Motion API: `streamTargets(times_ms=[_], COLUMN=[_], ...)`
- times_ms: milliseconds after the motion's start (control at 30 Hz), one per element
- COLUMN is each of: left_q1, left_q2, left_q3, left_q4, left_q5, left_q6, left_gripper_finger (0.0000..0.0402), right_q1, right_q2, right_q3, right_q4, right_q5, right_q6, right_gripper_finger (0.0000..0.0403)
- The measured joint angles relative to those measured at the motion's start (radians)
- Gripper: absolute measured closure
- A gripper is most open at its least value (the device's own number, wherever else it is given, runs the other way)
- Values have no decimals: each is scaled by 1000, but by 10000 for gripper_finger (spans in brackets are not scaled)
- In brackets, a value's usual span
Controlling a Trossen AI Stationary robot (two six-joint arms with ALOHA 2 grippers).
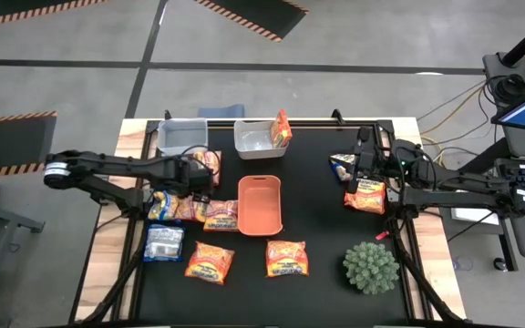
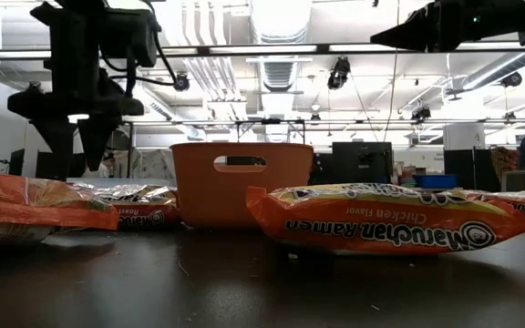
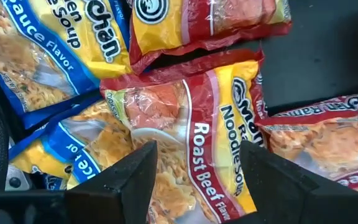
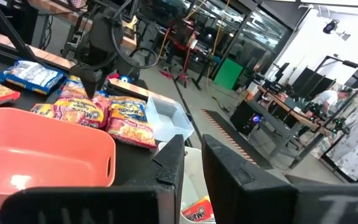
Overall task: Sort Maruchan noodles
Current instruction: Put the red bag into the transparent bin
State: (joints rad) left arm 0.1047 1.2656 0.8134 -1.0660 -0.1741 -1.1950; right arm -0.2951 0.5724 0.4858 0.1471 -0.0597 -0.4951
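Counting from the high view, I get around eleven Maruchan packets on the black bench (image 1: 317, 219), though the pile makes it hard to be sure. There's a cluster of about five (image 1: 190, 208) on the left, just left of the orange tray (image 1: 261, 204), mixing blue-and-yellow with red-orange ones. A pale silvery-blue packet (image 1: 163, 242) lies nearer, and two orange packets (image 1: 210, 262) and (image 1: 286, 258) sit side by side on the near side. One packet (image 1: 282, 129) stands tilted in the right of two grey bins (image 1: 255, 142) at the far edge; the left bin (image 1: 182, 137) looks empty. On the right are an orange packet (image 1: 365, 195) and a yellowish one (image 1: 342, 165) just beyond it, plus one spiky green plant ball (image 1: 370, 267). The left hand (image 3: 194, 158) hangs open right over the cluster, fingers spread either side of a Roast Beef packet (image 3: 191, 118), not clearly touching it. The right hand (image 4: 192, 163) sits above the right-side packets, fingers only a narrow gap apart, with nothing between them.
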Motion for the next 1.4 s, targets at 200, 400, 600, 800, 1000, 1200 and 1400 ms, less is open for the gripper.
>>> streamTargets(times_ms=[200, 400, 600, 800, 1000, 1200, 1400], left_q1=[0, 0, 0, 0, 0, 0, 0], left_q2=[11, 13, 36, 51, 48, 45, 33], left_q3=[-52, -85, -107, -105, -105, -100, -4], left_q4=[52, 118, 139, 148, 151, 148, 122], left_q5=[1, 1, -2, -7, 1, 3, -12], left_q6=[-18, -36, -49, -27, -15, 14, 134], left_gripper_finger=[198, 199, 201, 247, 344, 394, 401], right_q1=[0, 0, 0, 0, 0, 0, 0], right_q2=[0, 0, 0, 0, 0, 0, 0], right_q3=[0, 0, 0, 0, 0, 0, 0], right_q4=[0, 0, -1, -1, -1, -2, -4], right_q5=[0, 0, 0, 1, 8, 8, 9], right_q6=[4, 4, 4, 4, 4, 4, 4], right_gripper_finger=[355, 355, 355, 355, 355, 355, 355])
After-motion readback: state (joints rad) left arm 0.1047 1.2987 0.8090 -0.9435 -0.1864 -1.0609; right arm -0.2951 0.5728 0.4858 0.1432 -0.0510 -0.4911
